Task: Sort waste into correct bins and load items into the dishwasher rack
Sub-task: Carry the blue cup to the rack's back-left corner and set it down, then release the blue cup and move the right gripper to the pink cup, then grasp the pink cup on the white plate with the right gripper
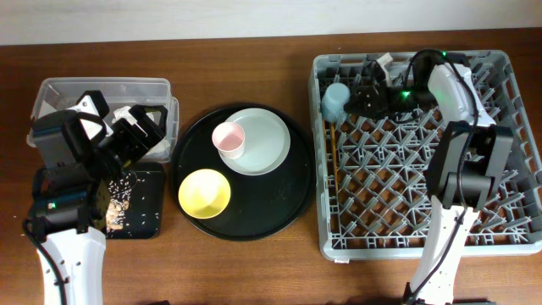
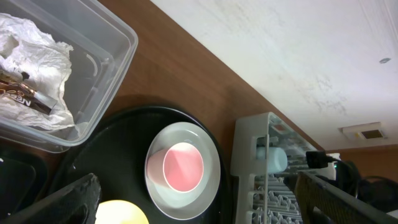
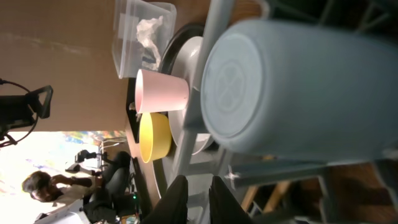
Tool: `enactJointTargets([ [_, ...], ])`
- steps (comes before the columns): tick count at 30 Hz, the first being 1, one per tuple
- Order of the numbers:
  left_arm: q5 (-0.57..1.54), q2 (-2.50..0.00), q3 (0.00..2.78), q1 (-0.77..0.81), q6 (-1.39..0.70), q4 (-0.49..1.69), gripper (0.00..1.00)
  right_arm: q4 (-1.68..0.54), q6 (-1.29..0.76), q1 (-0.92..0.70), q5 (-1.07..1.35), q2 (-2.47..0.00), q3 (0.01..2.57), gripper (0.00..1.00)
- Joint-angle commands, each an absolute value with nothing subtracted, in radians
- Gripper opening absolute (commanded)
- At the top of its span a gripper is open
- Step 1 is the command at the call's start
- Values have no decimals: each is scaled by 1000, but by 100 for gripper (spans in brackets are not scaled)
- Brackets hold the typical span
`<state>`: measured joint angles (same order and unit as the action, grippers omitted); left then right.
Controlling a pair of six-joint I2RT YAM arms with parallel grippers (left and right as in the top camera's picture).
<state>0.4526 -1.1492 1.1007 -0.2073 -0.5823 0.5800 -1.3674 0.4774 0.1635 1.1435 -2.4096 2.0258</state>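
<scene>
The light-blue cup [image 1: 335,102] lies on its side in the far left corner of the grey dishwasher rack [image 1: 508,241]; it fills the right wrist view [image 3: 298,87]. My right gripper [image 1: 366,91] is beside it, fingers [image 3: 200,202] together and empty. The chopsticks [image 1: 337,169] lie in the rack. The pink cup [image 1: 229,138] stands on the grey-white plate [image 1: 269,146] beside the yellow bowl [image 1: 204,192]. My left gripper [image 1: 140,135] hangs wide open [image 2: 199,208] over the clear box [image 1: 161,86], which holds the napkin [image 2: 37,56] and a wrapper [image 2: 22,99]. Food scraps [image 1: 125,185] lie on the flat black tray [image 1: 152,220].
The plate, pink cup and bowl sit on a big round black tray [image 1: 288,203] between the bins and the rack. The brown table [image 1: 254,271] runs along the front. My right forearm reaches over the rack's right half.
</scene>
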Motion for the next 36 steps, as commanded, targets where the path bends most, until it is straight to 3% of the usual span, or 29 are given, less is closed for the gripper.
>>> enactJointTargets([
  [1,448,-1144,1114,-212,-559,579,99,-1396,493,192,1131,-2371,2025,20],
  [7,448,-1144,1114,-212,-559,579,99,-1436,450,178,1004,-2191,2065,21],
  [15,448,-1144,1114,-212,-559,579,99,-1329,270,-186,671,-1929,2065,24],
  [25,448,-1144,1114,-212,-559,579,99,-1149,136,-696,340,-2072,2065,45],
  [36,448,-1144,1114,-212,-559,579,99,-931,92,-752,273,-2246,2065,46],
])
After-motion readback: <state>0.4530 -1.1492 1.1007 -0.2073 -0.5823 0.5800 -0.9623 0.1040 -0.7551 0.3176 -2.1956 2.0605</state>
